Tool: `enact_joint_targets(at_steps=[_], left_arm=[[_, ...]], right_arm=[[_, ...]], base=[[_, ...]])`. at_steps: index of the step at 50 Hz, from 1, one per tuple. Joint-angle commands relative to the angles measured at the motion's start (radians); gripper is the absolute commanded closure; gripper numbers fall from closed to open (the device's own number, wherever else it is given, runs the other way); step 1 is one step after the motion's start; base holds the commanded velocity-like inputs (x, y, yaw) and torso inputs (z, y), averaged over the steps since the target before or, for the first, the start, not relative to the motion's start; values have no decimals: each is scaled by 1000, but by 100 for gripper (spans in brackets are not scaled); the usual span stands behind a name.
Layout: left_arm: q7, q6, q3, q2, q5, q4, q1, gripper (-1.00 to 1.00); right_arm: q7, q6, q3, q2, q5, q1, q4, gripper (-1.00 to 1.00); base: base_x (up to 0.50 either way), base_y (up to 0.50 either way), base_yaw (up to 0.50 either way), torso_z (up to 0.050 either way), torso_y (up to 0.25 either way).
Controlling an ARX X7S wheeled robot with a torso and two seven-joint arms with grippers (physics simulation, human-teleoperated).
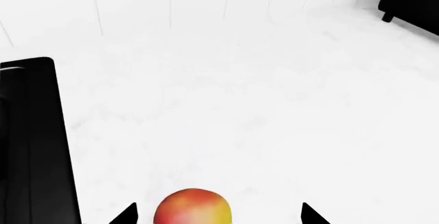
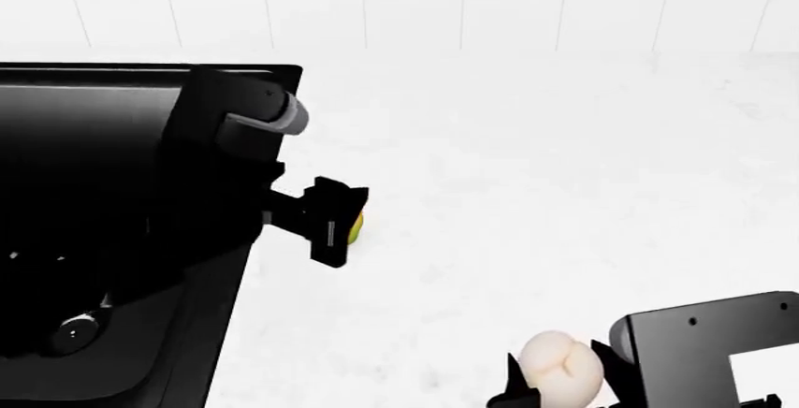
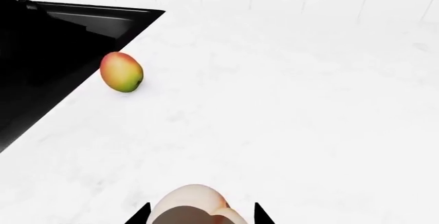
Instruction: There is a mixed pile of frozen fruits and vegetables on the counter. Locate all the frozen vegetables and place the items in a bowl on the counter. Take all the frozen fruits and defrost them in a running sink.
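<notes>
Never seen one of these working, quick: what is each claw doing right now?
Left gripper: jaws open around the small round red-and-yellow fruit.
Right gripper: holding the pale cream cleft fruit.

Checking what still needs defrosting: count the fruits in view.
2. The red-yellow fruit lies on the counter beside the sink, between the left hand's fingers. The pale cream fruit sits at the right hand. Others may be hidden.

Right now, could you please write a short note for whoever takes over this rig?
Left hand: open around the red-yellow fruit on the counter, beside the sink; not gripped.
Right hand: fingers either side of the pale cream fruit; grip unclear.
Done: nothing visibly in the sink.
Left: both fruits into the sink with water running; vegetables and bowl are out of view, so find them.
</notes>
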Motion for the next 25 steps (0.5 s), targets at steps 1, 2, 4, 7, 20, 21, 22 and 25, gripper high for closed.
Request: enact_joint_targets(at_steps=[1,2,4,7,20,21,22,25], left_arm=[[71,18,74,81,70,-214,-89,-100],[78,23,75,84,72,-227,-89,-100],[86,30,84,90,84,-251,-93,-100],[99,36,87,98,90,-278,-100,-100],[248,118,145,219,166,-555,-131,-100],[263,128,148,231,170,-587,-134,-100],[279,140,152,245,177,-623,-137,-100],[352,153,162,272,177,-688,-137,-100]], right_arm=[[-32,-10,4,-2,3,1,3,100],[-31,-9,5,0,5,3,2,100],[-30,-8,8,1,8,5,-1,100],[-31,-9,5,-2,5,0,0,100],[-39,-2,-3,-20,-4,-5,14,100],[-39,-2,-2,-20,-3,-5,14,100],[-40,-3,-2,-21,-3,-5,15,100],[-39,-5,-3,-20,-6,-9,18,100]], base=[[0,0,0,0,0],[0,0,0,0,0],[0,0,0,0,0],[0,0,0,0,0],[0,0,0,0,0],[0,0,0,0,0],[0,0,0,0,0],[0,0,0,0,0]])
